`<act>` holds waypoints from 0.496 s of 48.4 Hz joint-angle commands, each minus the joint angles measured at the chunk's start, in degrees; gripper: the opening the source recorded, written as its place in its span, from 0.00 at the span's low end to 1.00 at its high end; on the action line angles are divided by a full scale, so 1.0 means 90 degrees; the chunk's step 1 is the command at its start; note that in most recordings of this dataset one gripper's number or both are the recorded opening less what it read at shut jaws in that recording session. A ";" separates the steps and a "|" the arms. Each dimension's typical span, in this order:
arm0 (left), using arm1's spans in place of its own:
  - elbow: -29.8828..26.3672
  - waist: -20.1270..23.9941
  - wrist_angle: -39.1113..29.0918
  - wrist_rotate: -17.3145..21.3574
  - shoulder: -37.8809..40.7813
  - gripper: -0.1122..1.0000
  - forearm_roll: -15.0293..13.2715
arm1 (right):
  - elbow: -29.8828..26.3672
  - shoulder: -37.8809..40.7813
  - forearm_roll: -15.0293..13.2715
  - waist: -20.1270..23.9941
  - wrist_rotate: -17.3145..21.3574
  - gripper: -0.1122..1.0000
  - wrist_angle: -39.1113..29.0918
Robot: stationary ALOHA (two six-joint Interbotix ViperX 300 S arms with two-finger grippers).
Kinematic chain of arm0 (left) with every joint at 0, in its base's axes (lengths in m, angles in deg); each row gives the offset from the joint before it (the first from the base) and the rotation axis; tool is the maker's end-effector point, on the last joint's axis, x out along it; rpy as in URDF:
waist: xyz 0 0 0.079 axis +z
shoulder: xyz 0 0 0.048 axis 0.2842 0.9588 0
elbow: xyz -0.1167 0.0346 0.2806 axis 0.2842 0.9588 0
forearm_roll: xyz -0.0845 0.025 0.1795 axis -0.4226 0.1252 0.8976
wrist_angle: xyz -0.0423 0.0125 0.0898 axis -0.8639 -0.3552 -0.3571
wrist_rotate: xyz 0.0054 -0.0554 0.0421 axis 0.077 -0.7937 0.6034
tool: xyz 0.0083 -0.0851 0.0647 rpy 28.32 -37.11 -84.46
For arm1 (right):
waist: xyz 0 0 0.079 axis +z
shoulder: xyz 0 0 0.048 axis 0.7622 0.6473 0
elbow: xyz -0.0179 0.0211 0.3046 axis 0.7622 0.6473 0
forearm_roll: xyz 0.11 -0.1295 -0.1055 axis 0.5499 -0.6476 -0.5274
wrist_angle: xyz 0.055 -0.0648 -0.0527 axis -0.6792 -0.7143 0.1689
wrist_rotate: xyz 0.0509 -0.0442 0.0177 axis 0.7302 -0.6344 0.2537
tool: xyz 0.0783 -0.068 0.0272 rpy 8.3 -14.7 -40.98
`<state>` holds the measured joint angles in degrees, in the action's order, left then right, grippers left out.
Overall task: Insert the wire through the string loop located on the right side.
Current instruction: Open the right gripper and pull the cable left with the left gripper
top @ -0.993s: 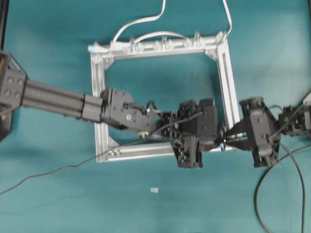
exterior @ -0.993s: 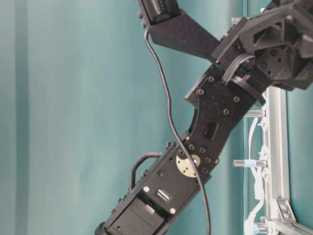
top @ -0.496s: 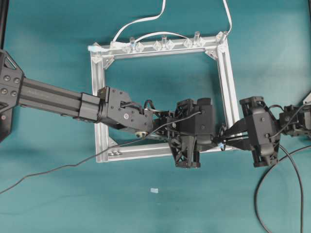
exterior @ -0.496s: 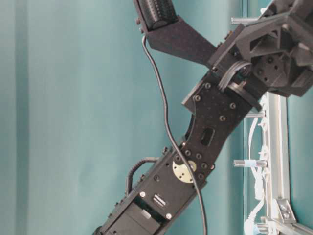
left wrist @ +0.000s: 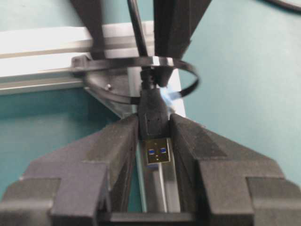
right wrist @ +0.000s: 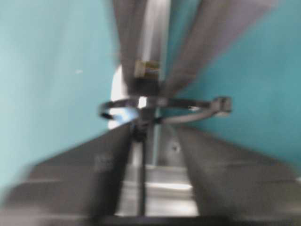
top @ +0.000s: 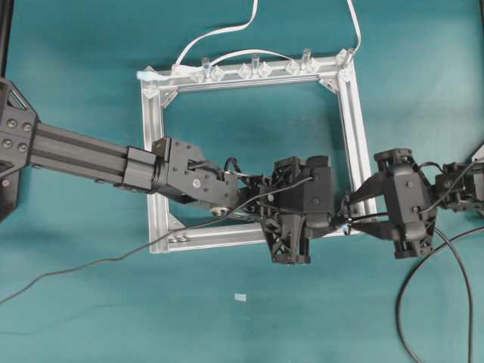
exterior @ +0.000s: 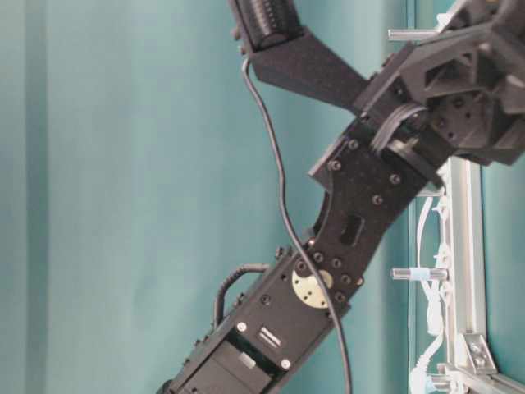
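Observation:
In the left wrist view the string loop stands as a thin dark ring on the frame's corner, with a light-blue bit at its base. The wire passes through it. Its dark plug, metal tip toward the camera, is clamped in my left gripper. Beyond the loop the cable runs on between the spread fingers of my right gripper. In the blurred right wrist view the wire lies between the fingers of my open right gripper, in front of the loop. Overhead, my left gripper and right gripper meet at the frame's lower right corner.
The square aluminium frame lies mid-table with clear clips on its far rail and a white flat cable behind. Black cables trail at the right, another runs off to the lower left. A small white scrap lies in front.
My right gripper's fingers, close together a second ago, have spread apart off the wire. The left arm has shifted slightly, still at the frame's lower right corner.

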<state>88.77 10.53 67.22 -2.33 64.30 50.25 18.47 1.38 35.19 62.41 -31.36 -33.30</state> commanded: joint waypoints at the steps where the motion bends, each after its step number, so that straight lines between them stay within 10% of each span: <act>1: -0.0068 -0.0039 0.0029 0.0000 -0.0283 0.31 0.0020 | -0.0020 -0.0088 -0.0010 0.0000 0.0000 0.72 -0.0010; 6: -0.0059 -0.0039 -0.0010 0.0000 -0.0293 0.31 0.0020 | 0.0000 -0.0107 0.0000 -0.0010 0.0020 0.92 -0.0029; 24: -0.0068 -0.0039 -0.0088 0.0000 -0.0322 0.31 0.0020 | 0.0059 -0.0283 -0.0010 0.0000 0.0020 0.91 -0.0137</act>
<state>88.77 10.53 66.26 -2.33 64.03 50.25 19.26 -0.29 35.19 62.41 -31.18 -34.53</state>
